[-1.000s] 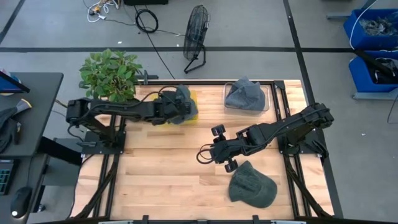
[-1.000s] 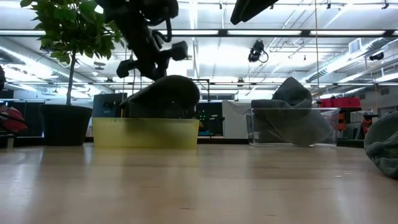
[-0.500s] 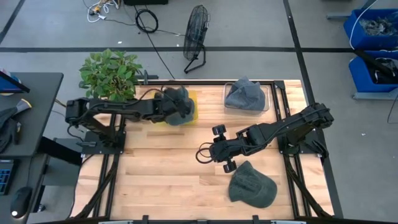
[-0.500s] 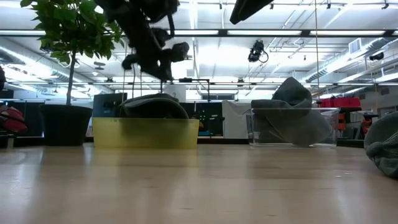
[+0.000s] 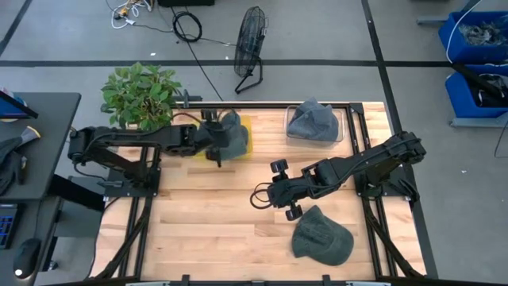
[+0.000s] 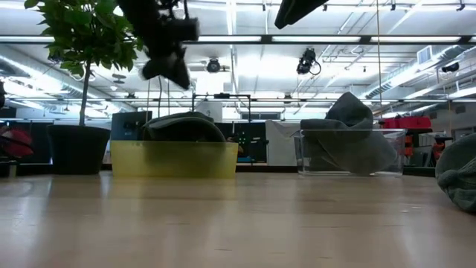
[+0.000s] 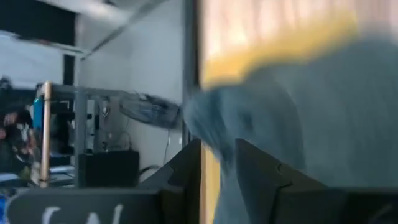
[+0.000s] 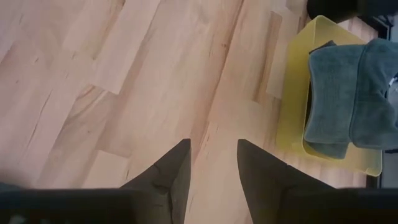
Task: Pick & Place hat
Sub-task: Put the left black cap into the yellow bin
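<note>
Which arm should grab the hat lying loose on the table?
Right. The right gripper hangs just beside the loose hat, fingers apart and empty. The left gripper is across the table at the yellow bin.

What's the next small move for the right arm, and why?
Probably lower the right gripper onto the loose hat just beside it on the table. Its fingers are open and empty, hovering over bare wood, and that hat lies outside any bin. The left gripper is at the yellow bin, where a hat already sits.
</note>
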Controlling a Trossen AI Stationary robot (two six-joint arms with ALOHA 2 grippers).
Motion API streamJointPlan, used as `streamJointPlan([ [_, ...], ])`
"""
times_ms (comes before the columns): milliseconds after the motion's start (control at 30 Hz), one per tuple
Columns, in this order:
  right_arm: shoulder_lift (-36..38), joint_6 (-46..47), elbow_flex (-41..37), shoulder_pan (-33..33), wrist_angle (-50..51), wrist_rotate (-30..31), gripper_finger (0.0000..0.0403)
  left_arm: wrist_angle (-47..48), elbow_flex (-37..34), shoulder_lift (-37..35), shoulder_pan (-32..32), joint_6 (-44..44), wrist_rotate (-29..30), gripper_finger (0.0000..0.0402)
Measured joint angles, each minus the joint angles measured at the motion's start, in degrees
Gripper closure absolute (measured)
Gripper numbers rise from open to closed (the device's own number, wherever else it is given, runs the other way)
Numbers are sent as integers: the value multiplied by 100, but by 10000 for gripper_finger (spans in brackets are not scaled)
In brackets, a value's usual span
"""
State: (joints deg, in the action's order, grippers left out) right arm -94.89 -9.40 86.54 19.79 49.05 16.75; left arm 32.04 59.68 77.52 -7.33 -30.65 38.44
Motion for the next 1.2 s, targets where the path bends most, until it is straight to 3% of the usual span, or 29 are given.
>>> streamJointPlan([
  [100, 0, -8, 0, 0, -14, 0, 269, 945, 0, 2, 0, -85, -278, 299],
  [267, 0, -19, 0, 1, -21, 5, 269, 1699, -4, 7, -76, 807, -930, 298],
  [367, 0, -52, 0, -25, -35, 12, 269, 1538, -4, 7, -215, 922, -1076, 298],
  [533, -13, -9, 0, -70, -40, 75, 269, 1057, -4, 7, -503, 1527, -1875, 298],
  [667, -35, 34, 0, -159, 435, 682, 269, 767, -4, 7, -770, 1282, -1758, 298],
  [733, -35, 163, 0, -244, 840, 778, 269, 750, -4, 9, -942, 1247, -2021, 298],
  [900, -35, 682, -2, -430, 1826, 690, 269, 777, -7, 296, -1200, 1323, -2348, 298],
  [1067, -35, 1224, -179, -527, 1753, 328, 269, 674, -7, 751, -1308, 1019, -2330, 298],
  [1200, -37, 1229, -559, -525, 1296, 310, 269, 465, -7, 1059, -1381, 1369, -2327, 304],
])
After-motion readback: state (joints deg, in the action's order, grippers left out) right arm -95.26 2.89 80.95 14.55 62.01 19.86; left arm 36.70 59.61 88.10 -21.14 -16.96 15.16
